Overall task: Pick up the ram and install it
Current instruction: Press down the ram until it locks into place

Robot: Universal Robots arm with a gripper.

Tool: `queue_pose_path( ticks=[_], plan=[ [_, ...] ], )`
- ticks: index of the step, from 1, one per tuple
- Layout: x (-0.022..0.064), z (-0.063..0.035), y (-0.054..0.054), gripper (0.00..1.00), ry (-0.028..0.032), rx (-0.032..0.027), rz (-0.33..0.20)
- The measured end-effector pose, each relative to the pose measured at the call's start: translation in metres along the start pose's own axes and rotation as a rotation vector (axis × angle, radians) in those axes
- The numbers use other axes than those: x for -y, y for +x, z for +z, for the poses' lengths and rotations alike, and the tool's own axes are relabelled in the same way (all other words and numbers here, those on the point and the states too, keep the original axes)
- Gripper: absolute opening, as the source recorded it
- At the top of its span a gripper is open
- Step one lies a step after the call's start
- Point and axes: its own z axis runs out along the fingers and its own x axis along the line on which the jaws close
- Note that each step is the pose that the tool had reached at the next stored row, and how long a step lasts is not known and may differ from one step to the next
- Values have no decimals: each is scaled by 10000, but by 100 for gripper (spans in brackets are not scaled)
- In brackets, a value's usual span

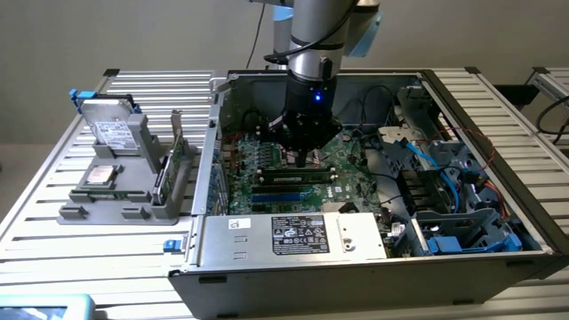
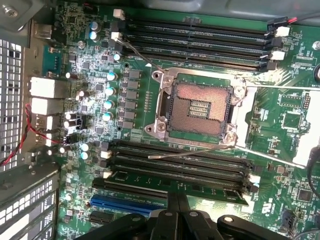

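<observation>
The ram [image 1: 298,179] is a thin green stick with black chips, standing in a long black slot on the motherboard [image 1: 347,150] inside the open computer case [image 1: 374,273]. My gripper [image 1: 303,160] hangs just above the stick's middle. In the wrist view the ram [image 2: 140,179] lies along the slot nearest my gripper [image 2: 177,202]. The two black fingertips are pressed together and shut, with nothing between them. They stand at the ram's upper edge; I cannot tell whether they touch it.
The bare CPU socket [image 2: 197,107] sits between two banks of black slots [image 2: 195,37]. A silver power supply [image 1: 294,233] lies at the case's near side, with blue and black cables [image 1: 418,167] at the exterior view's right. A grey tray [image 1: 124,193] outside holds a drive and an expansion card [image 1: 173,160].
</observation>
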Motion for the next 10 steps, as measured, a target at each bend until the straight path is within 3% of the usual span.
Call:
queue_pose_path(
  ticks=[3,10],
  plan=[
    [0,1,-1,11,-2,75,146],
    [0,0,-1,11,-3,76,187]
  ],
)
